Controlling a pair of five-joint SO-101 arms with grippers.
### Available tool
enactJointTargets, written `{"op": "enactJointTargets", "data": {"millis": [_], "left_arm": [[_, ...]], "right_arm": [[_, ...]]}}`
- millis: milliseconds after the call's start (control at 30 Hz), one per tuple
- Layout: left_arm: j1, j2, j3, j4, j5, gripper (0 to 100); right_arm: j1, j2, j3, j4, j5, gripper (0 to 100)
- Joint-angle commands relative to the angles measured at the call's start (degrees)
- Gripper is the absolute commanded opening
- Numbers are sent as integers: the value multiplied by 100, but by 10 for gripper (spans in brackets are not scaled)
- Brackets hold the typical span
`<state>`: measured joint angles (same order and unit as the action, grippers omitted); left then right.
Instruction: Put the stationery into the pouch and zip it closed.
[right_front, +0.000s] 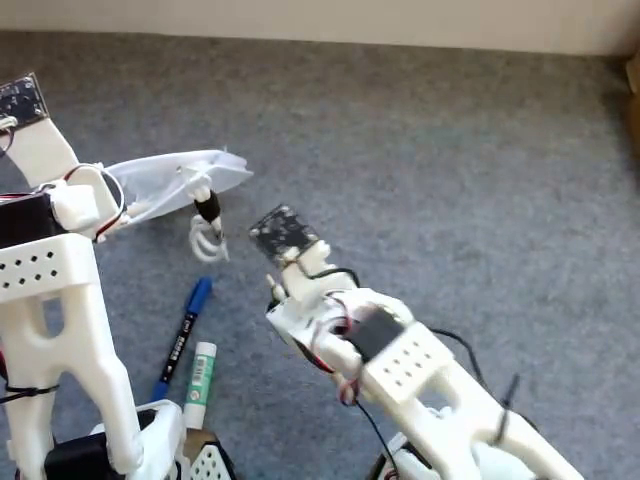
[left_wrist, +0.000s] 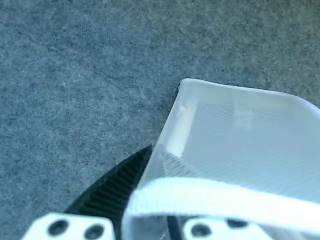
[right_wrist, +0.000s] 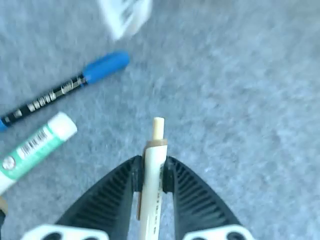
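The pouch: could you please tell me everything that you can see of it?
The pouch is white, see-through mesh with a white woven band along one edge. One end is clamped in the left tool; the rest juts out over the grey carpet. A black piece and a white cord loop lie just under its edge, perhaps its zip pull. I see nothing inside it.

pouch (right_front: 185, 178): in the left gripper (left_wrist: 154, 161).
marker (right_front: 183, 338): in front of the pouch.
glue stick (right_front: 202, 372): in front of the pouch too.
pen (right_wrist: 150, 192): in the right gripper (right_wrist: 151, 165), right of the pouch.
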<state>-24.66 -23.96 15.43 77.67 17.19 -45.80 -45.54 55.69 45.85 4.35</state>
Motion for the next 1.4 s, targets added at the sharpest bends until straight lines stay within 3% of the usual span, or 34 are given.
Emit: {"op": "enactJointTargets", "data": {"millis": [0, 267, 1000, 1367], "left_arm": [[101, 31, -84, -79, 35, 13], [259, 31, -75, -79, 26, 13], [259, 31, 31, -123, 18, 14], [259, 31, 31, -123, 18, 14]], "right_arm": [[127, -1095, 22, 40, 53, 5], [110, -2264, 48, -92, 44, 5], [75, -2501, 31, -3600, 44, 5], [-822, -2475, 22, -5103, 88, 5]]}}
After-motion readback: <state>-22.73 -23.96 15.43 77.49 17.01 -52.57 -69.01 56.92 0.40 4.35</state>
